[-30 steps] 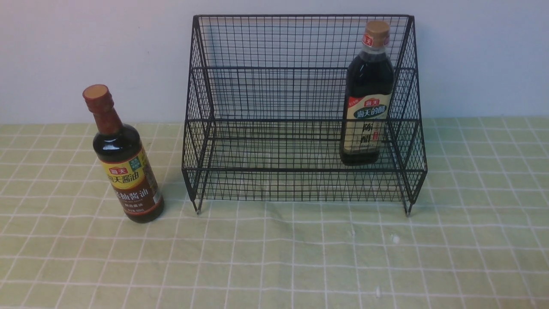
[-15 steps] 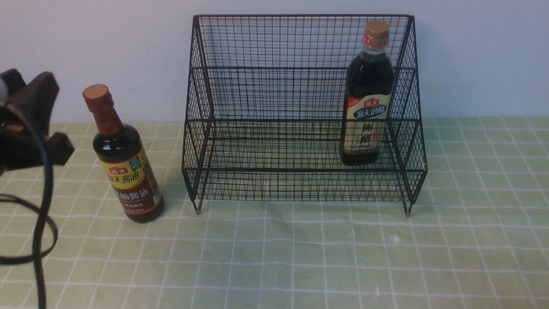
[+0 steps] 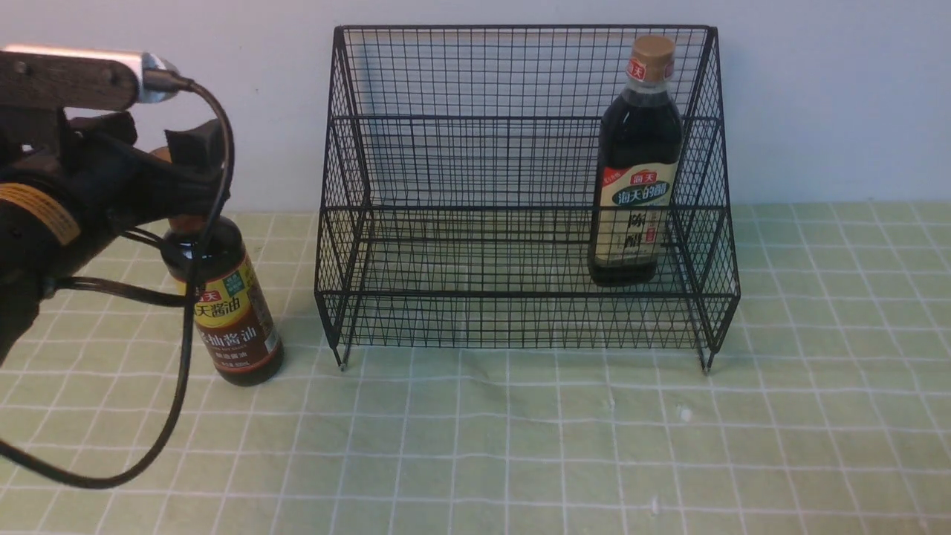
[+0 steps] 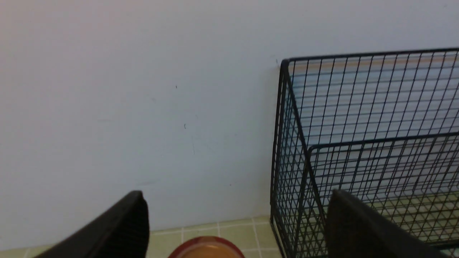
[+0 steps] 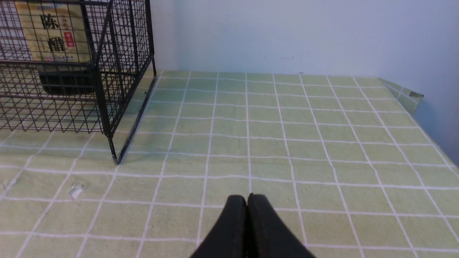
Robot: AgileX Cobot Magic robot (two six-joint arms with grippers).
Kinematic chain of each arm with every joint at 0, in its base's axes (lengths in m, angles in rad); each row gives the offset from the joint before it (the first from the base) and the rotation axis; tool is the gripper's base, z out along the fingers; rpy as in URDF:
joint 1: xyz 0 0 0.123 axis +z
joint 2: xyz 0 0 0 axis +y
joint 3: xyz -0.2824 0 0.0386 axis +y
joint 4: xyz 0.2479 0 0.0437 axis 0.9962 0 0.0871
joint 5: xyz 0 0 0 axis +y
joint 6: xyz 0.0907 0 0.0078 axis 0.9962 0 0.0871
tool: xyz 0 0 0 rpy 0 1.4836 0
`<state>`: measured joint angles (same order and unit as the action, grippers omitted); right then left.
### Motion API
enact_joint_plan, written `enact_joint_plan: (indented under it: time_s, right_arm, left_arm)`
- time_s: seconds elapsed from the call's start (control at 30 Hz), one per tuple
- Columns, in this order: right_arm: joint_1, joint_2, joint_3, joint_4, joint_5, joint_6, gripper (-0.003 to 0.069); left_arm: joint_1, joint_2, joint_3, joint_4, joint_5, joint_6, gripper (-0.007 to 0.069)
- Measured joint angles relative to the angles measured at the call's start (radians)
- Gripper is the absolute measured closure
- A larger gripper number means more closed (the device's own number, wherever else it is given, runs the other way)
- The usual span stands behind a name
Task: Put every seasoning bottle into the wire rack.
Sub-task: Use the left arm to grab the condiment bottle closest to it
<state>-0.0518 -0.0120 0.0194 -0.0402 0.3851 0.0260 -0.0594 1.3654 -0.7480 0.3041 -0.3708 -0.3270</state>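
Observation:
The slim bottle (image 3: 226,312) with yellow-brown label stands on the cloth left of the black wire rack (image 3: 520,312). My left gripper (image 3: 167,160) is open around its neck and cap, which it hides in the front view; the red-brown cap (image 4: 206,250) shows between the two fingers in the left wrist view, untouched. The wider bottle (image 3: 637,171) with tan cap and beige label stands upright in the rack's lower tier at the right end; its label (image 5: 53,32) also shows in the right wrist view. My right gripper (image 5: 247,200) is shut and empty over the cloth, out of the front view.
A green checked cloth (image 3: 520,446) covers the table, with a pale wall close behind. The left arm's cable (image 3: 178,386) loops down in front of the slim bottle. The table's right edge (image 5: 430,136) lies beyond the rack.
My left arm came in from the left edge and lowered to the slim bottle's neck, now straddling the cap. Both bottles and the rack stayed put.

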Motion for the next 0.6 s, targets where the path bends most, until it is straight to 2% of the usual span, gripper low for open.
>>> enact_joint_plan:
  time_s: [0.17, 0.3, 0.4, 0.5, 0.6]
  right_arm:
    - [0.000, 0.000, 0.000, 0.000, 0.000, 0.000, 0.0673]
    - [0.000, 0.000, 0.000, 0.000, 0.000, 0.000, 0.0673]
    - [0.000, 0.000, 0.000, 0.000, 0.000, 0.000, 0.0673]
    - [0.000, 0.000, 0.000, 0.000, 0.000, 0.000, 0.0673]
    - [0.000, 0.000, 0.000, 0.000, 0.000, 0.000, 0.0673]
  left_arm:
    - [0.000, 0.091, -0.020, -0.003, -0.022, 0.001, 0.0036]
    - [0.000, 0.139, -0.022, -0.003, -0.059, 0.001, 0.0081]
    - [0.000, 0.162, -0.022, -0.003, -0.059, 0.001, 0.0171]
    - [0.002, 0.170, -0.023, -0.001, -0.052, 0.003, 0.0365]
    - [0.003, 0.169, -0.023, 0.006, -0.042, 0.005, 0.0365]
